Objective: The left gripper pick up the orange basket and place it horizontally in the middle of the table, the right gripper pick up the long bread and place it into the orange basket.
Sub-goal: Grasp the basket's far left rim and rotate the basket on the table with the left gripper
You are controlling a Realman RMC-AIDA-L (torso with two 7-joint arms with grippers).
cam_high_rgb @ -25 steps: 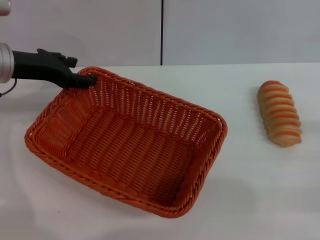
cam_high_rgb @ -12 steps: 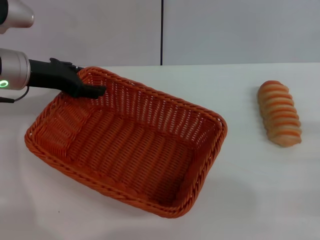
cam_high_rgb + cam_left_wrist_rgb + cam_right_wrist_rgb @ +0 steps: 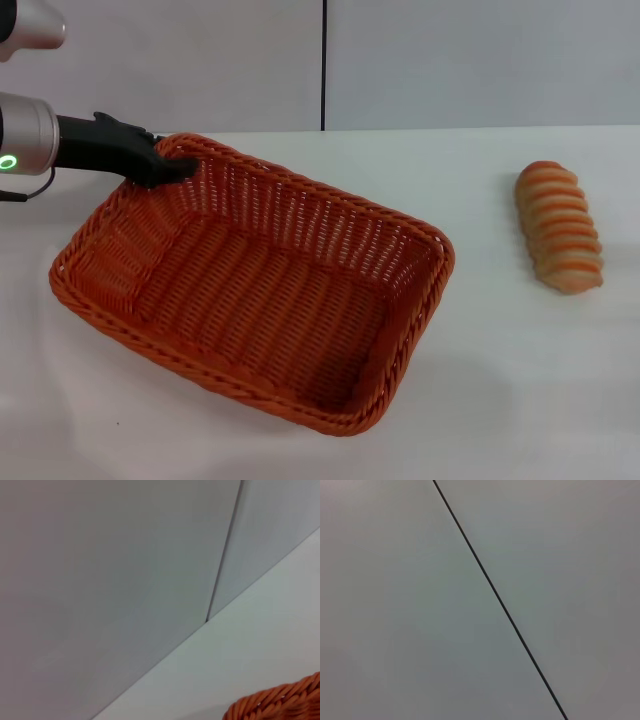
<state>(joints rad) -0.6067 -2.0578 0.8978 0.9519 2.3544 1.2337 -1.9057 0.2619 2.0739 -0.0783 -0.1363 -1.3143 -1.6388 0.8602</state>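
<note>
1. One tool at work: the left tool [image 3: 172, 166] reaches in from the robot's left and sits at the far-left corner of the orange basket [image 3: 255, 285], touching its braided rim. Its fingers stand about half open and are closing, but we cannot tell whether they have hold of the rim.
2. We judge the first step is in hand: taking the basket. The next move calls for a sure hold on the rim, then a lift and a turn.
3. Basket rests on the white desk [image 3: 520, 380], skewed, left of centre: woven orange, sloped sides, empty.
4. Long bread [image 3: 558, 227] lies well apart on the right, ridged side up, untouched.
5. Right tool is not seen.
</note>
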